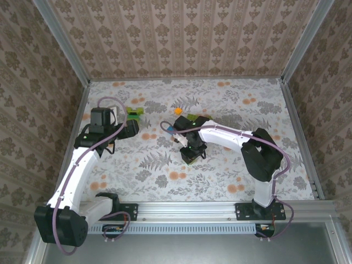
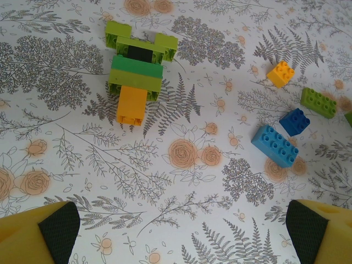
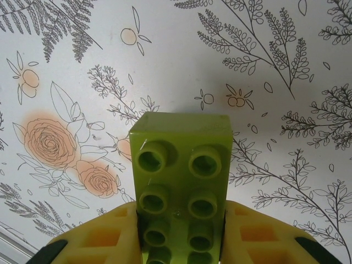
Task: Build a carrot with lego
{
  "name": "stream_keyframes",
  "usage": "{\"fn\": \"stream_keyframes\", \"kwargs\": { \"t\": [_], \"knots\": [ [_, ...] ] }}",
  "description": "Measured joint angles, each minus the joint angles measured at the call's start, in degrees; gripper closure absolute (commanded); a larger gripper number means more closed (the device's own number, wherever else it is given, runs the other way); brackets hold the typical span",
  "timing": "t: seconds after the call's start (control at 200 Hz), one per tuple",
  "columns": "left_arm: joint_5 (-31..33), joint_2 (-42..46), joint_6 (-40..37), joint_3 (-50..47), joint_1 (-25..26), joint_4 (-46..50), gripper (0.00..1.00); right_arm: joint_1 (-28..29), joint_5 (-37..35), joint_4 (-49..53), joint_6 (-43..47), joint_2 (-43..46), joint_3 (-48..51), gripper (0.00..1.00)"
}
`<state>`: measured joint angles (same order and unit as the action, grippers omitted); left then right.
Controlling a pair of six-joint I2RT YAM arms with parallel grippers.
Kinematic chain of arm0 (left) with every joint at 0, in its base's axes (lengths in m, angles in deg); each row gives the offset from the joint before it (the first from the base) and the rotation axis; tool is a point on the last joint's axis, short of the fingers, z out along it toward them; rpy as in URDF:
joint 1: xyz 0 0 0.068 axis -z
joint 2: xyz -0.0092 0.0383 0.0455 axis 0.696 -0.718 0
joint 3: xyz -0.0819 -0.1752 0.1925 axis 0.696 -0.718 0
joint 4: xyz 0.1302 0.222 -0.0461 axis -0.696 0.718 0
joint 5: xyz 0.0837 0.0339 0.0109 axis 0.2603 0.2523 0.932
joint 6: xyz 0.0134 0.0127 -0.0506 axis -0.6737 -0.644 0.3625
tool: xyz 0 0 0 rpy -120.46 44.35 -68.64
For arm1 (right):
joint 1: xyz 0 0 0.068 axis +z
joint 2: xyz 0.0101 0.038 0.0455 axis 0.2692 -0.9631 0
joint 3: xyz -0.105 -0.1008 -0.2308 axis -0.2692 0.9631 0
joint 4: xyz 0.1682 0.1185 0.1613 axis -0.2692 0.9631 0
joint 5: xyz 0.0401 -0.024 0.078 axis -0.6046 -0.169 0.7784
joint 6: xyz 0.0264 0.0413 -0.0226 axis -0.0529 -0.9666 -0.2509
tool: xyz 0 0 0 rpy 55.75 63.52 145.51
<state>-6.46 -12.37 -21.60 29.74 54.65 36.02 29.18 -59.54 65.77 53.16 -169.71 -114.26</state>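
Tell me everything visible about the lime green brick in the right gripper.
The lime green plastic lego brick is glossy and oblong, two hollow round studs wide, four rows showing, studded face toward the wrist camera. The right gripper clamps its near end between yellow jaws, one on each long side. Its far end juts free over the floral tablecloth.

Illumination: bright, diffuse, even. Shadows: soft, faint. Table (image 2: 220,220) print sharp; left fingers (image 2: 38,234) slightly defocused. Brick (image 3: 181,165) shows small gloss highlights.
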Motion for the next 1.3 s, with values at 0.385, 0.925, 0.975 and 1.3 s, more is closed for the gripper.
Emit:
{"fn": "stream_keyframes", "kwargs": {
  "t": [0.385, 0.925, 0.975, 1.3],
  "knots": [
    [0.00, 0.00, 0.00, 0.00, 0.00, 0.00, 0.00, 0.04, 0.55, -1.42, 0.20, 2.14, 1.07, 0.75],
    [0.02, 0.00, 0.00, 0.00, 0.35, 0.00, 0.00, 3.39, 1.86, -0.04, 1.07, 2.38, 1.07, 0.73],
    [0.02, 0.00, 0.00, 0.00, 0.35, 0.00, 0.00, 3.45, 1.97, -0.02, 1.07, 2.25, 1.05, 0.70],
    [0.02, 0.00, 0.00, 0.00, 0.35, 0.00, 0.00, 4.15, 1.95, -0.42, 1.22, 2.23, 1.05, 0.40]
  ]
}}
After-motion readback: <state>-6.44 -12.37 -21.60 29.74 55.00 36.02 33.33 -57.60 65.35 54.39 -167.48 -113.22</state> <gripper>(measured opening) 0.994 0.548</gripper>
